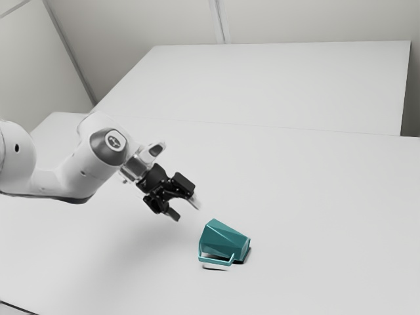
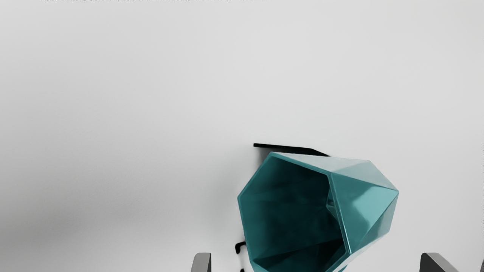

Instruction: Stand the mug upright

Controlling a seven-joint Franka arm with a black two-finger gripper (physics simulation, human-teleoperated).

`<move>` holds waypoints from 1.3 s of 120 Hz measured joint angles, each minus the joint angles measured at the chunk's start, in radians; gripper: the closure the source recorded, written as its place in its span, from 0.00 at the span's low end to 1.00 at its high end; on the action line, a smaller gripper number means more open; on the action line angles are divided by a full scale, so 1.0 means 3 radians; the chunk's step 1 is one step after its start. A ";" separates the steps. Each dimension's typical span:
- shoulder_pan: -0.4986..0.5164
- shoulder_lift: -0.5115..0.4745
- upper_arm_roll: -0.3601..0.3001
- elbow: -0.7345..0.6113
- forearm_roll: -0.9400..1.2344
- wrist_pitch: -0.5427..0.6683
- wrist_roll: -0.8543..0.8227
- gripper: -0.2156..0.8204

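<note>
Two fingers point(image 1: 173, 214) well apart; mug point(image 1: 224, 241) on its side just past tips, mouth twd hand.

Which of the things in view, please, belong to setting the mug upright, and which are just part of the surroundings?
Part of the job:
- faceted teal mug, lying on its side with its open mouth toward the pincer
- black two-finger pincer, open and apart from the mug

Surroundings:
- white table, under the mug
- pale wall, behind

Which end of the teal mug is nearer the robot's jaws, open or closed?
The open rim, facing the jaws; the closed base points away from them.
</note>
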 joint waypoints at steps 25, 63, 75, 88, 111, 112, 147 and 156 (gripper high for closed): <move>-0.0008 0.0222 -0.0120 -0.0023 -0.0350 0.0223 0.0093 0.21; 0.0020 0.0502 -0.0318 0.0033 -0.0861 0.0317 0.0359 0.21; 0.0005 0.0499 -0.0371 0.0046 -0.0943 0.0307 0.0441 0.21; 0.0005 0.0488 -0.0405 0.0054 -0.0988 0.0280 0.0520 0.21; 0.0011 0.0471 -0.0458 0.0059 -0.1023 0.0193 0.0641 0.50; 0.0012 0.0468 -0.0461 0.0061 -0.1024 0.0190 0.0645 0.52; 0.0036 0.0308 -0.0521 0.0129 -0.1025 0.0042 0.0771 0.89; 0.0033 0.0301 -0.0540 0.0127 -0.1024 0.0021 0.0793 0.92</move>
